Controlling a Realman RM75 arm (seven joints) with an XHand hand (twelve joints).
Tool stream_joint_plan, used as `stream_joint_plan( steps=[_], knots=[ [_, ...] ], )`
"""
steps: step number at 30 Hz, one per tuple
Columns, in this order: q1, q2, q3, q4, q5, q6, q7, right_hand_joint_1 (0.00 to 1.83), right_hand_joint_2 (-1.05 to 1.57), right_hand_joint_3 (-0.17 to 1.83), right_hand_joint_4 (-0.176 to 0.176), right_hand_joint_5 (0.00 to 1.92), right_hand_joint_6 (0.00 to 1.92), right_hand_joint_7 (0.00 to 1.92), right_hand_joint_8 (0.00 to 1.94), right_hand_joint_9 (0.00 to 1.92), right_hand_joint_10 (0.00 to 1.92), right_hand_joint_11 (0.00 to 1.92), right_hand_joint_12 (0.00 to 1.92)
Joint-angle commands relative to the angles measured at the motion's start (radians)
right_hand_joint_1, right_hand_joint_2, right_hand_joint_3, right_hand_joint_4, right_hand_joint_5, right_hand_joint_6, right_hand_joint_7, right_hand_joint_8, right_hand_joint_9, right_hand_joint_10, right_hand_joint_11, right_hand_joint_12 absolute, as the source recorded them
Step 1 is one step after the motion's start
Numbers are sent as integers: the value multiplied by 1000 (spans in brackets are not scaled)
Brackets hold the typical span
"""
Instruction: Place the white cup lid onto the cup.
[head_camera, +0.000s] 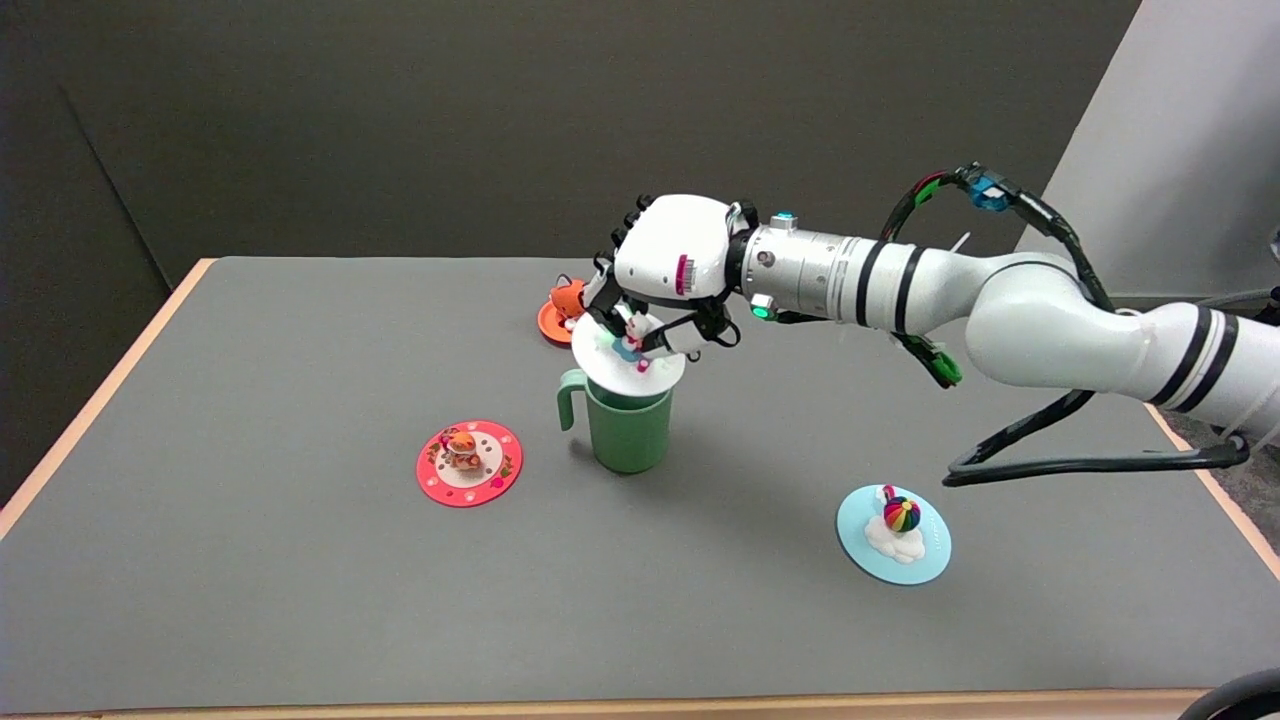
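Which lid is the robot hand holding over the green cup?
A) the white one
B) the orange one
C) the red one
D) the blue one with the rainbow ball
A: the robot hand grips the little figure on top of the white lid, right above the green cup, while the other lids lie on the table.

The right hand (662, 285) pinches the figure on top of the white lid (628, 362), which is tilted just above the green cup (628, 428). A red lid (469, 463) lies left of the cup, an orange lid (558, 315) behind it, a blue lid (893, 533) to its right.
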Motion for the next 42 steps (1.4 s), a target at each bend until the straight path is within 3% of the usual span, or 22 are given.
stream_joint_plan(
  steps=[1,38,40,42],
  knots=[
    [94,-14,-117,34,3,-8,5,984,1056,209,176,889,1127,1132,333,1109,392,822,1251],
    [135,-33,-199,72,-3,15,5,975,1061,222,176,866,1161,1095,286,1075,347,748,1332],
    [135,-32,-197,72,-4,15,3,982,751,872,176,869,236,1070,242,1046,326,720,1368],
    [135,-32,-194,71,-5,13,-1,975,751,889,176,846,226,1035,223,1017,309,690,1378]
  ],
)
